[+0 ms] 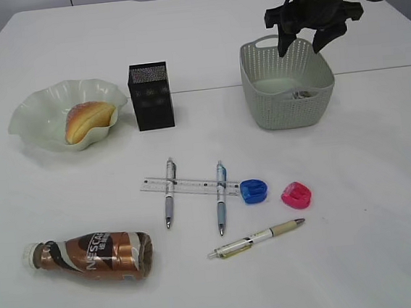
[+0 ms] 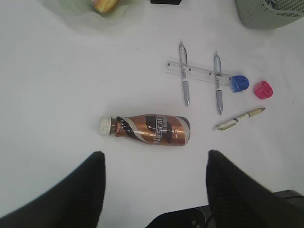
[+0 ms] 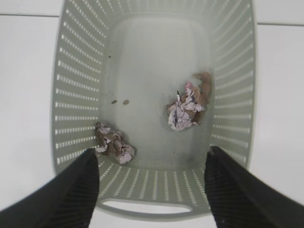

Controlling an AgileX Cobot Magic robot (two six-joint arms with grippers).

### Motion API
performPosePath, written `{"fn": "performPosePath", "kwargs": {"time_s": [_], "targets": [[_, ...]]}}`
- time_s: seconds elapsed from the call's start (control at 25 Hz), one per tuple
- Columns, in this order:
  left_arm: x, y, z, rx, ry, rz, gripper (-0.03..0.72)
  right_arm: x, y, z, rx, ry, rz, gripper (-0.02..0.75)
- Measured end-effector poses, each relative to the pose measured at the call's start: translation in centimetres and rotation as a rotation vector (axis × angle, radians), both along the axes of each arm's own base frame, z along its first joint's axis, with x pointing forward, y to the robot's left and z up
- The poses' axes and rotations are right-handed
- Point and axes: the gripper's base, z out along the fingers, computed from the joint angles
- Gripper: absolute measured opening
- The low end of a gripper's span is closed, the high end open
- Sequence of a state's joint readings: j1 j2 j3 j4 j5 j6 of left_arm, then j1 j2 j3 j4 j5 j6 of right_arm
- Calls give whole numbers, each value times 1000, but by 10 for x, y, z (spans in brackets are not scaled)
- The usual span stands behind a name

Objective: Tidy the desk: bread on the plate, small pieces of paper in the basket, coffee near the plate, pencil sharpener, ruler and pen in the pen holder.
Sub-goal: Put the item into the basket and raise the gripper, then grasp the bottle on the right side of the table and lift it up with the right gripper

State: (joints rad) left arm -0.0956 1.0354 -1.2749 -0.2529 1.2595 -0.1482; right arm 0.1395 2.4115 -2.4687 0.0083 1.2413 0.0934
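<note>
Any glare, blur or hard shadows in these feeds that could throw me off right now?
Exterior view: even, soft light, faint shadows only, sharp across the ruler and coffee bottle. Left wrist view: bottle label crisp, the left gripper fingers dark and soft-edged up close. Right wrist view: paper balls in the basket in focus, the right gripper fingers blurred.

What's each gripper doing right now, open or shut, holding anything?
Left gripper: open, holding nothing, above the coffee bottle.
Right gripper: open, holding nothing, over the basket; two paper balls lie inside.
</note>
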Motion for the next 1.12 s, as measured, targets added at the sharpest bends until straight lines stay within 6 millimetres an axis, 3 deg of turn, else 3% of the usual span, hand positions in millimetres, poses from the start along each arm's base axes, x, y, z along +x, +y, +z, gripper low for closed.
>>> {"fn": "performPosePath", "kwargs": {"time_s": [0.32, 0.88, 1.12], "targets": [[0, 0, -3, -21, 22, 30, 487, -18, 10, 7, 98, 64, 40, 511], [1, 1, -59, -71, 260, 178, 487, -80, 1, 34, 84, 156, 51, 512], [-2, 0, -77, -82, 329, 195, 487, -91, 0, 44, 84, 148, 53, 511]]}}
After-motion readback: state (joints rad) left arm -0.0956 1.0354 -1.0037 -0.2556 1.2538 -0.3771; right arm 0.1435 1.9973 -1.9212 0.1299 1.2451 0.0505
